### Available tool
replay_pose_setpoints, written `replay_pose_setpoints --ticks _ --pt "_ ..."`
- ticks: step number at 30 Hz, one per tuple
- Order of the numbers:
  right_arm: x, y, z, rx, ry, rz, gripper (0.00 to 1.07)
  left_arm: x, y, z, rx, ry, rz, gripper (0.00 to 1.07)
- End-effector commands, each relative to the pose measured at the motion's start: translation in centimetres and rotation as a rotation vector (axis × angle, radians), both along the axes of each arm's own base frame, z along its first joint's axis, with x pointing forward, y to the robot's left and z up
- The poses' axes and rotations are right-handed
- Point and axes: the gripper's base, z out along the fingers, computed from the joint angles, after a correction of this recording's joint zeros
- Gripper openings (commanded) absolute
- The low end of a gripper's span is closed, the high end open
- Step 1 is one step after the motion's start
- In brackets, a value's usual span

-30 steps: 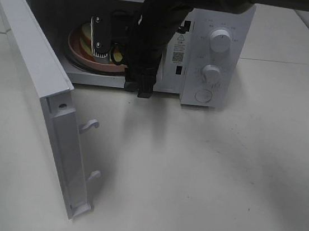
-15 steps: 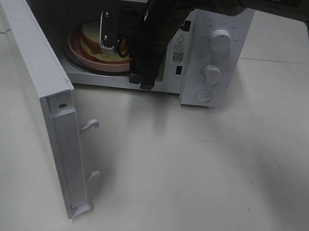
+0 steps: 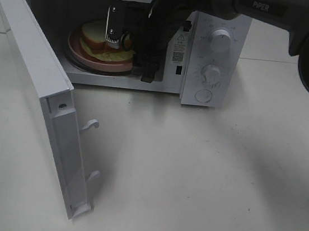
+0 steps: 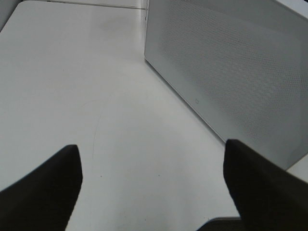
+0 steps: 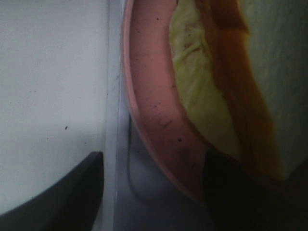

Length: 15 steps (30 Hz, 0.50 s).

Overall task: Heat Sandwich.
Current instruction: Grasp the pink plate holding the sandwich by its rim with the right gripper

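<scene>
One sandwich (image 3: 95,36): exterior and right wrist.

Robot lab bench dressed up as a small kitchen corner

From my remote seat, the kitchen part is the white microwave (image 3: 215,55). Its door (image 3: 35,73) stands open on the left of the oven body, and two dials (image 3: 220,40) sit on the panel at its right end. Inside it, a sandwich (image 3: 94,32) lies on a pink plate (image 3: 74,48). Everything else says lab. The microwave stands on a plain white desk (image 3: 202,183), with panel joints running across the surface behind it. A black robot arm (image 3: 269,7) marked PIPER comes in over the microwave's top from the right. My left wrist camera looks straight onto that same white desk beside the oven.
</scene>
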Motion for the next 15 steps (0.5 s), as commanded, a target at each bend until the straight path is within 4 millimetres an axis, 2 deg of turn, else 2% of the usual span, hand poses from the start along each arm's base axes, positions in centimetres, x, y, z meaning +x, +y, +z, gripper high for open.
replay_pose_setpoints --ticks 1,15 --pt "0.45 0.21 -0.34 0.016 -0.019 0.003 0.60 -0.02 -0.04 0.03 -0.005 -0.018 -0.001 0.76" --pt "1.33 0.17 -0.83 0.047 -0.056 -0.011 0.60 -0.02 -0.04 0.03 -0.005 -0.018 -0.001 0.76"
